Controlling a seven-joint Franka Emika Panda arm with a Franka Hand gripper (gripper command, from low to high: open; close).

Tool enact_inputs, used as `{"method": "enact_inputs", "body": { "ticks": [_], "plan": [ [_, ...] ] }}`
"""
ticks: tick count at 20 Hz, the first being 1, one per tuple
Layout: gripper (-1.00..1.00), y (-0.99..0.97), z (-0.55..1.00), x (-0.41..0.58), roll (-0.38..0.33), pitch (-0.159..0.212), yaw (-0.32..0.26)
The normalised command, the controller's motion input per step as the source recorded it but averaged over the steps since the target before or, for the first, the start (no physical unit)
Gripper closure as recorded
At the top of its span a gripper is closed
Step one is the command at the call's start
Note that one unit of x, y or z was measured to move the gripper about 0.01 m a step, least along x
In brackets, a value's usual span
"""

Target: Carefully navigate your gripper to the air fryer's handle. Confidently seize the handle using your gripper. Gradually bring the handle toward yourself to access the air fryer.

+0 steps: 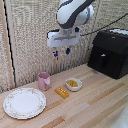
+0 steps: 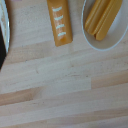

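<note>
The air fryer [image 1: 110, 52] is a large matte black box with a pale top panel, standing at the exterior view's right on the wooden table. Its handle [image 1: 102, 61] is a slim upright black bar on its front face. My gripper [image 1: 62, 52] hangs high above the table, well to the exterior view's left of the fryer, over the yellow bar and bowl. Its two short blue-tinted fingers stand apart with nothing between them. The wrist view shows the tabletop with the yellow bar, the bowl and the plate's edge; fryer, handle and fingers are out of that view.
A pink cup [image 1: 44, 80], a floral plate [image 1: 24, 102], a yellow bar [image 1: 62, 92] [image 2: 60, 21] and a white bowl [image 1: 74, 84] [image 2: 106, 25] with yellow sticks lie on the wooden table [image 1: 95, 107]. A woven screen stands behind.
</note>
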Motion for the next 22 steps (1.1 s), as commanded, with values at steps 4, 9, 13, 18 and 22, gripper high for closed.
{"method": "enact_inputs", "body": {
  "ticks": [4, 9, 13, 18, 22],
  "plan": [
    [-1.00, -0.10, 0.01, 0.000, -0.055, 0.006, -0.288],
    [-1.00, -0.01, 0.04, 0.047, -0.091, 0.006, -0.363],
    [-1.00, -0.09, 0.09, 0.279, -0.115, 0.000, -0.298],
    [-1.00, -0.14, 0.10, 0.226, -0.244, 0.000, -0.143],
    [-1.00, -0.10, 0.03, 0.137, -0.364, 0.011, -0.105]
  ]
}}
